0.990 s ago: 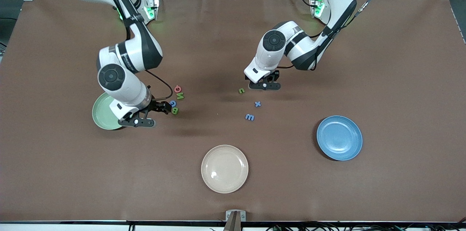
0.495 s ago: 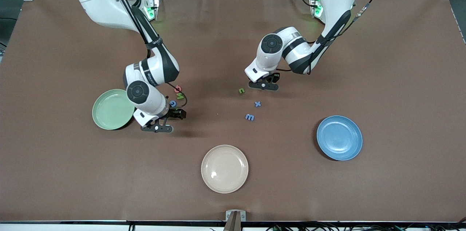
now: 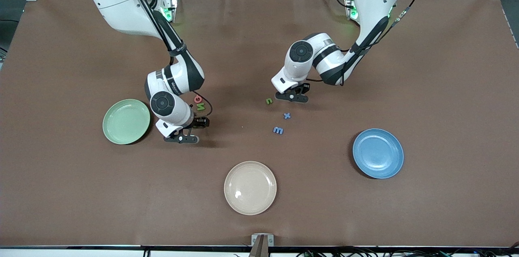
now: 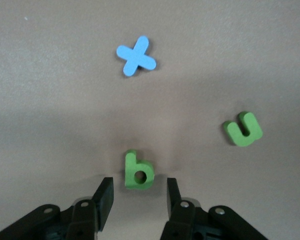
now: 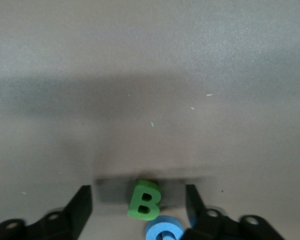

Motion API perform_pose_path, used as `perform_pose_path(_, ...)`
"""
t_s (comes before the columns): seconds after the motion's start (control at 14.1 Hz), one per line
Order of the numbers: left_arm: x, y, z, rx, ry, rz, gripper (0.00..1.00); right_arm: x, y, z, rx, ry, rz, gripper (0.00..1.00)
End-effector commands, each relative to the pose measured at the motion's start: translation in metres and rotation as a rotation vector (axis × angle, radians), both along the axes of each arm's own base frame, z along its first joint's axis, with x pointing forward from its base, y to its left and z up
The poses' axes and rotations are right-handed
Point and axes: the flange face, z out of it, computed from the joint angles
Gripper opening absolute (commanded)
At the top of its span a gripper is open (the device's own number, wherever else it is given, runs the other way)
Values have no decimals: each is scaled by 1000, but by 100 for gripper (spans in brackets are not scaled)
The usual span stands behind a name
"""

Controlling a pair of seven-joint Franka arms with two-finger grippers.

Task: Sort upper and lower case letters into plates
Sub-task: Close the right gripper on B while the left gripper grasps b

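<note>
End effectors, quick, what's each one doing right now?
Left end effector: open, fingers astride green lowercase b, not gripping.
Right end effector: open around green capital B.

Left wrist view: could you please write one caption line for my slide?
Left gripper with open fingers around a green lowercase b, near a green u and blue x.

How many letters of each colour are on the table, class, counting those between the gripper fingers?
Green letters: 4: B, b, u, N
Blue letters: 3: x, m, round one
Red letter: 1
Total: 8
</note>
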Motion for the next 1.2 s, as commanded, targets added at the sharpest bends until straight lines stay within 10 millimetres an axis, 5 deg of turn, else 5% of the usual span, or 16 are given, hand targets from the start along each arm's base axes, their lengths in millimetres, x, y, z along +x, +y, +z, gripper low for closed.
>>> perform_pose_path(0.0,9,-6,-4,-9,-10,6,49,-7,-1,3,8,8,-17,64)
perform_pose_path(0.5,7,-4,-10,2,4,8,38,-9,-2,5,9,10,-17,19)
perform_pose_path(0.71,10,-1,-11,3,6,16,20,-7,-2,16,15,-2,-21,7)
perform_pose_path(0.85,25,12,-7,15,-17,41,1,-5,-3,37,20,-5,-24,5)
perform_pose_path(0.99,47,34,18,42,-47,85,0,1,-19,76,24,2,-32,4)
perform_pose_path(1.13,71,61,53,88,-80,135,0,11,-58,113,32,12,-18,4)
